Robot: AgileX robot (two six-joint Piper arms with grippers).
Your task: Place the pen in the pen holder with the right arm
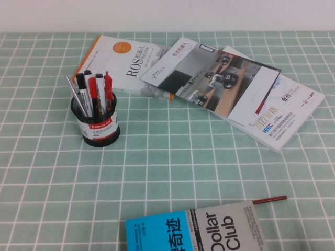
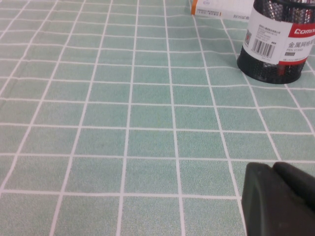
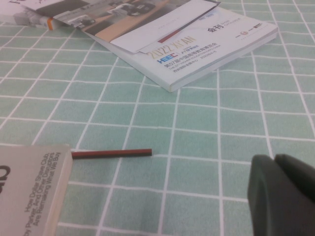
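pen's in the cup, looks done to me

silver pen leans in the pen holder beside the markers. my right gripper is pressed together, empty, low near the red pen; left gripper low near the holder, looks closed too.

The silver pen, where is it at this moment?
In the high view, the silver pen stands tilted in the pen holder on the table's left, beside the markers.

A green-and-white checked tablecloth meets a plain white wall.
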